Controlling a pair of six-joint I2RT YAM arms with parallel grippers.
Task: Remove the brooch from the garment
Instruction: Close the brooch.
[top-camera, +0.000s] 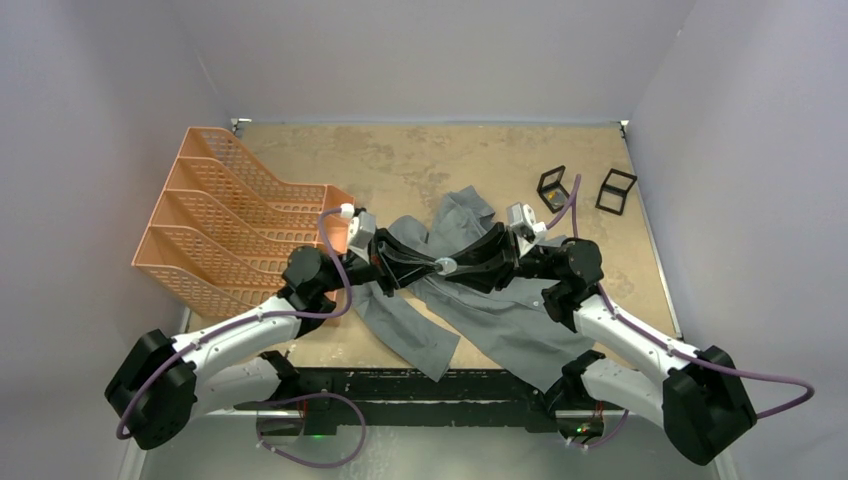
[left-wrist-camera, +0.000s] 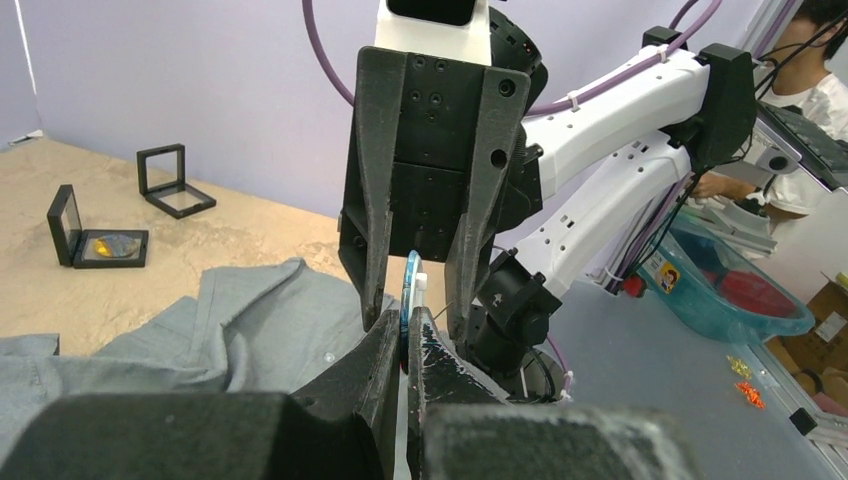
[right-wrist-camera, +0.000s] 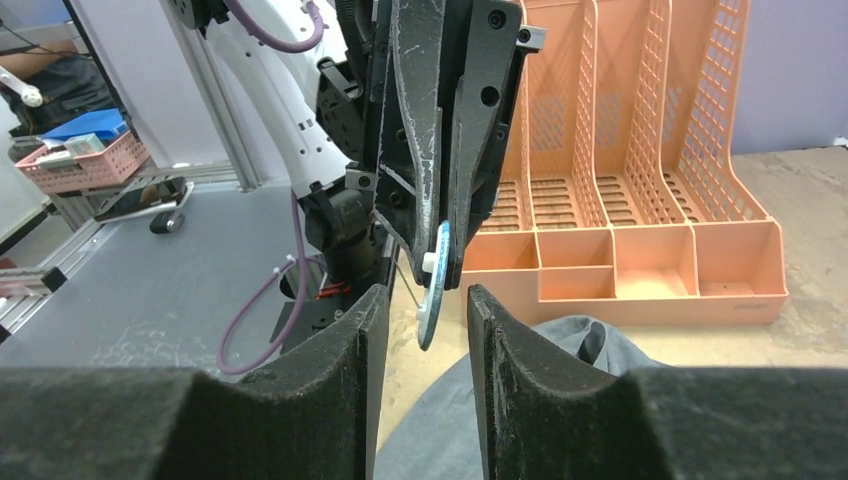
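1. The left fingers (left-wrist-camera: 378, 365) are pressed together on the brooch (right-wrist-camera: 436, 285), a thin blue-edged disc with a white back piece, pinching it on edge.
2. The right fingers (right-wrist-camera: 340, 345) are spread, one on each flat side of the disc and seemingly touching neither. The arms meet tip to tip, so both are equally near.
3. The disc's long axis runs along the right fingers, so closing them should meet its faces.
4. The brooch is held above the grey shirt (top-camera: 500, 330) on the desk (top-camera: 420, 160). I cannot tell whether its pin catches cloth.
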